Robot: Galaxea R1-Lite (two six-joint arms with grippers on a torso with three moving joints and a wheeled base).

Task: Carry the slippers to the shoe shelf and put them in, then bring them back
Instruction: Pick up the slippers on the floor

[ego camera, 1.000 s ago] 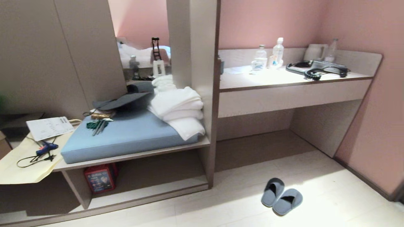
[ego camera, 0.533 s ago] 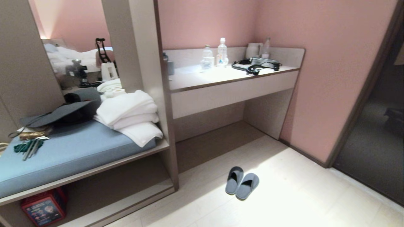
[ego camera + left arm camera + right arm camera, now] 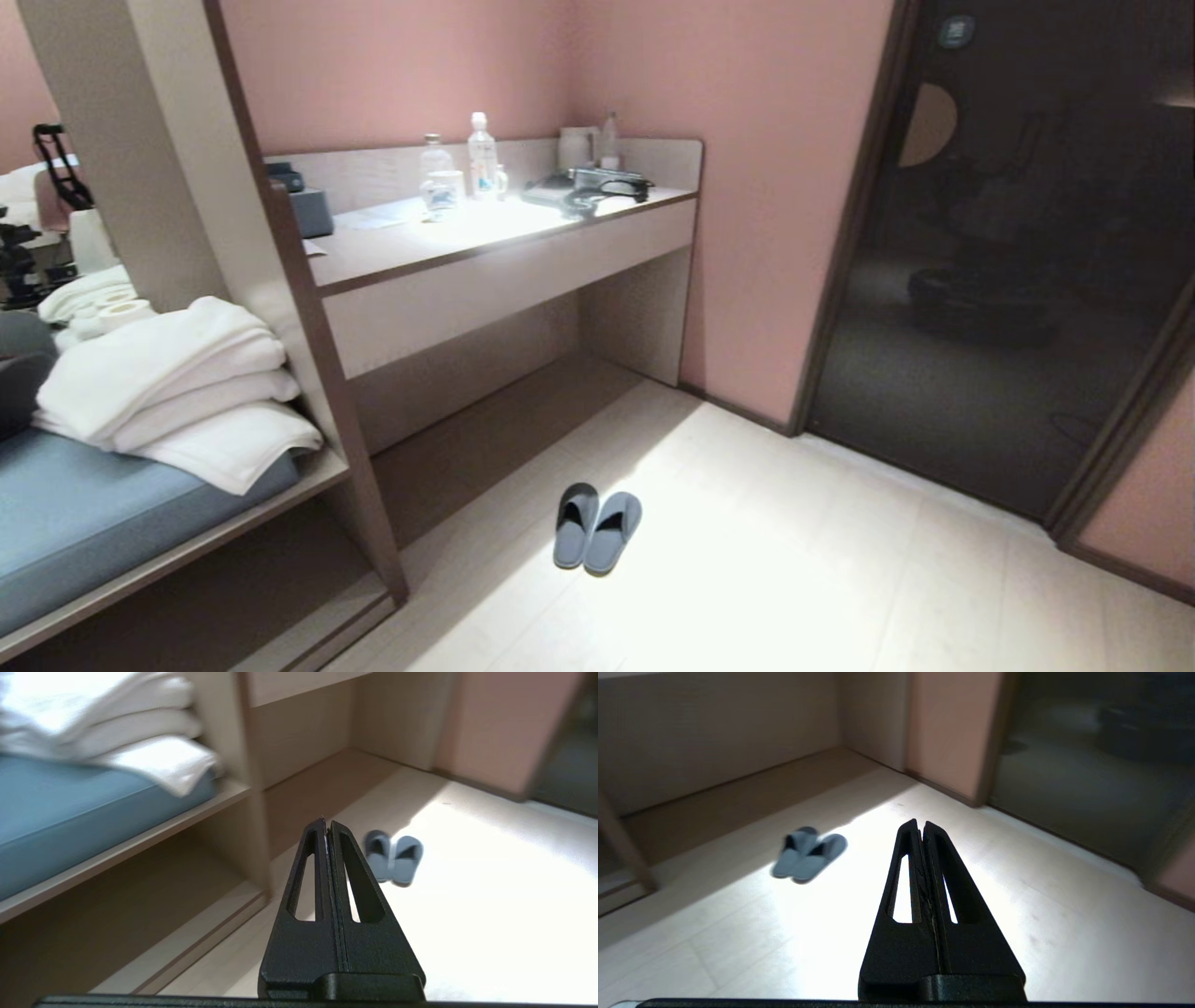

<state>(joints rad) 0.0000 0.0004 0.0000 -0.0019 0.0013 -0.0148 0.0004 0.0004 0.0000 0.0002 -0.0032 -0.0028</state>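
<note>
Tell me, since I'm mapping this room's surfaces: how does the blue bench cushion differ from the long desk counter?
The bench cushion is blue, soft and low; the desk counter is pale, hard and stands higher. The cushion carries folded white towels; the counter carries bottles, a mug and dark cables. Both are flat surfaces of the same built-in unit.

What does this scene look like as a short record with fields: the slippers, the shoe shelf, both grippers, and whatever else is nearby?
slippers: pair side by side on the pale floor, in a bright patch of light, not held
shoe shelf: low cubby under the bench board, at the left of the head view; no slippers in the part that shows
left gripper: jaws shut, empty, well short of the slippers
right gripper: jaws shut, empty, above bare floor
bench: blue cushion with folded white towels
desk counter: bottles, cup, dark cables
doorway: dark opening at right
</note>
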